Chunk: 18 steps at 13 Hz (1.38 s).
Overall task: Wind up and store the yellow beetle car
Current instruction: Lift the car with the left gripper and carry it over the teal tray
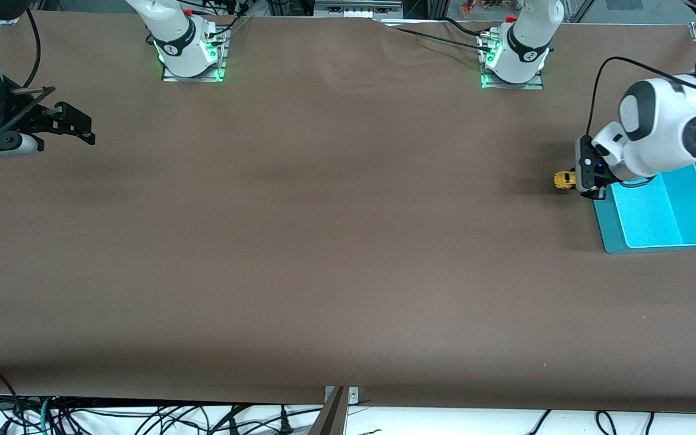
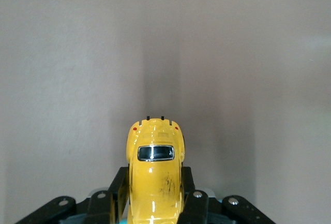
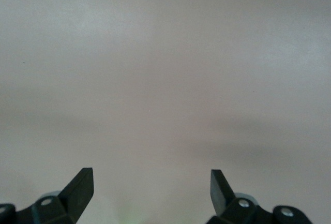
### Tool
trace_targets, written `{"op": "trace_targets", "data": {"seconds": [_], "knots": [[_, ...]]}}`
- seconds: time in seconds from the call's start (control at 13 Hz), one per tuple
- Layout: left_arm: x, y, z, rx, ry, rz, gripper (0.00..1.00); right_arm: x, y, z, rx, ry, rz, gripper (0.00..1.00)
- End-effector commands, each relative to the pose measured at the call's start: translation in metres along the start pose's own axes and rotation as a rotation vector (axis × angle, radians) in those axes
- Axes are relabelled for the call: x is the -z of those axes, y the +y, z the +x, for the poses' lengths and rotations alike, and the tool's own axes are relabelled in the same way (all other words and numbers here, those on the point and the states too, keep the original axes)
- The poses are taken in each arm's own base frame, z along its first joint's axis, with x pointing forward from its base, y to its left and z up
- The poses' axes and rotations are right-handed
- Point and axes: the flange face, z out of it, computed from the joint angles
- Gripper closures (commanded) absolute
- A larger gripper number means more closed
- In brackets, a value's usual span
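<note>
The yellow beetle car is a tiny bright-yellow toy with dark windows. My left gripper is shut on it, low over the brown table beside the edge of the teal tray. In the left wrist view the car sticks out from between the two black fingers, its rear window facing the camera. My right gripper is open and empty at the right arm's end of the table, where that arm waits. In the right wrist view its gripper shows only bare table between the wide-apart fingertips.
The teal tray lies at the left arm's end of the table and holds nothing. The two arm bases stand along the table's edge farthest from the front camera. Cables hang below the table's edge nearest the front camera.
</note>
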Motion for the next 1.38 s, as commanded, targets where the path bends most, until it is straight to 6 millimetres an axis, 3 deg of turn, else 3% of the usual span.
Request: {"op": "trace_targets", "data": {"seconds": [0.0, 0.23, 0.46, 1.31], "knots": [[0.039, 0.002, -0.06, -0.021, 0.053, -0.004, 0.89, 0.006, -0.001, 0.002, -0.008, -0.005, 0.017, 0.0], [0.05, 0.021, -0.134, 0.0, 0.063, 0.026, 0.88, 0.006, -0.001, 0.001, -0.011, -0.004, 0.017, 0.0], [0.038, 0.036, -0.173, 0.023, 0.077, 0.029, 0.87, 0.005, -0.001, 0.002, -0.015, -0.007, 0.017, 0.0], [-0.062, -0.005, -0.202, 0.1, 0.056, 0.128, 0.81, 0.001, 0.0, 0.004, -0.012, -0.014, 0.02, 0.0]]}}
